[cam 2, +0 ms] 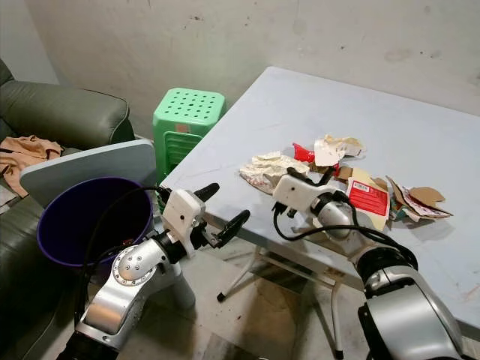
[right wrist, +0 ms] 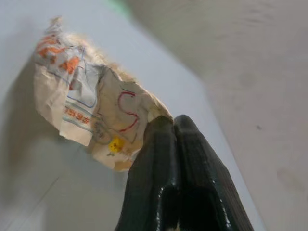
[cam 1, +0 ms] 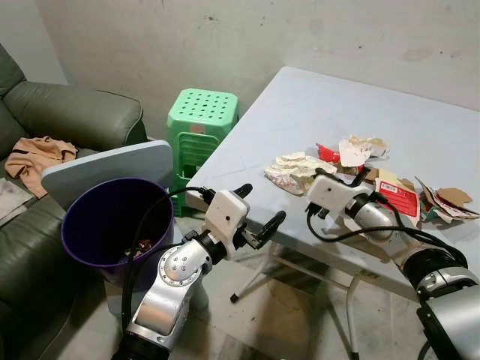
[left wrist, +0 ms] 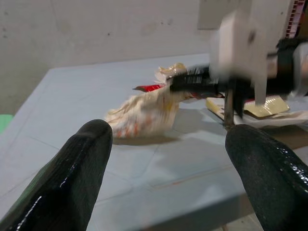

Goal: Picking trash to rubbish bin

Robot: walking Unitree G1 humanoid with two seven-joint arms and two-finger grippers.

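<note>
My right end effector point(right wrist: 168, 126) is pinched on the crumpled wrapper point(cam 1: 294, 171) near the worktop's point(cam 1: 315, 105) near edge, hiding its corner. My left end effector point(cam 1: 259, 214) hangs spread beside the purple bin point(cam 1: 112, 217).

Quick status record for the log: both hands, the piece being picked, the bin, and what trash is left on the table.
right hand: over the table, fingers shut on crumpled wrapper
crumpled wrapper: pale, printed, at the near end of the trash pile
left hand: open, held off the table's near edge, holding nothing
bin: purple, on a chair beside the table, some trash inside
table: more torn wrappers and card scraps left
</note>
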